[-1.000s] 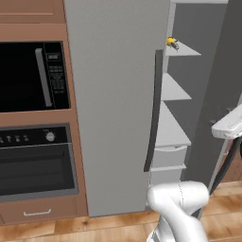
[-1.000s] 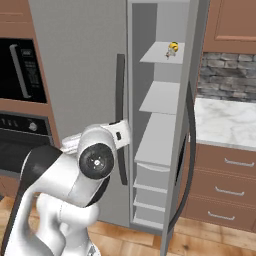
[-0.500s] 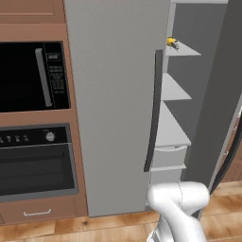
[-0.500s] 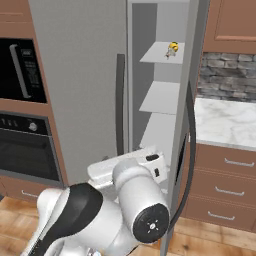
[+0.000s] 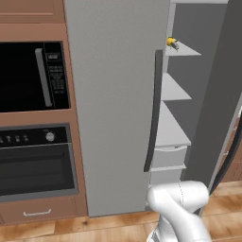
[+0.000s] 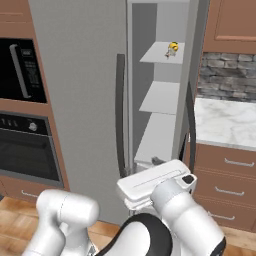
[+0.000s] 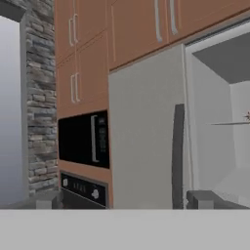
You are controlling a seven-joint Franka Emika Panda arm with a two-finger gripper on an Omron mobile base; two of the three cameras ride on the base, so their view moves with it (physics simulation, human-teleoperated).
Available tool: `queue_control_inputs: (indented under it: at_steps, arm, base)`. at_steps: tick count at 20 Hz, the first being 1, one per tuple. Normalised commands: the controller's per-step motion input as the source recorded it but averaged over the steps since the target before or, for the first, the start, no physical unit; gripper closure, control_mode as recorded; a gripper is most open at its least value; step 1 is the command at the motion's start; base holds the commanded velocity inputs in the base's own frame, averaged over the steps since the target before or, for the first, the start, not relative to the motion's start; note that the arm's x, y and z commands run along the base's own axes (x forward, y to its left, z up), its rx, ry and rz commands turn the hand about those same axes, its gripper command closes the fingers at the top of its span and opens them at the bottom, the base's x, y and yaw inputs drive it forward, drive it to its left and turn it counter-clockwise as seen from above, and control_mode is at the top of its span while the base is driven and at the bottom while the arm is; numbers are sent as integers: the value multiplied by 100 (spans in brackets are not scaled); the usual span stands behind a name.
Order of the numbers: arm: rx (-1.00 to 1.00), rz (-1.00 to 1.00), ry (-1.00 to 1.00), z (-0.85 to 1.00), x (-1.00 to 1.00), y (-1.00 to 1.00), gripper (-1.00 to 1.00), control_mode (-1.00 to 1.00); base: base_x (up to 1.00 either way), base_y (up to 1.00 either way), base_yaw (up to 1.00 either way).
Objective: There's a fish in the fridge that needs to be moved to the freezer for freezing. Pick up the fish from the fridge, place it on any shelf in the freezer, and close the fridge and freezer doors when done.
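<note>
A wood-panelled kitchen wall frames the tall grey unit: the fridge door (image 5: 113, 104) is shut, the freezer (image 6: 160, 95) at three o'clock of it stands open. The fish (image 6: 172, 48) rests on the freezer's top shelf, evidently delivered. The gripper (image 7: 124, 199), jaws spread and empty, has swung low since a second ago, probably toward the freezer door (image 5: 222, 85).
</note>
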Motion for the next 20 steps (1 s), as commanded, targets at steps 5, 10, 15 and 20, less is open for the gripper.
queue_control_inputs:
  at_steps: [5, 10, 15, 20]
  arm:
    - [5, 13, -1, -22, 24, -4, -100, -100]
    - [0, -1, 0, -28, 39, 0, -100, -100]
    - [0, -2, 0, -17, 40, -1, -100, -100]
    - [0, 0, 0, -9, 25, -6, -100, -100]
  base:
    - [0, 0, 0]
    - [0, 0, 0]
    - [0, 0, 0]
    - [0, 0, 0]
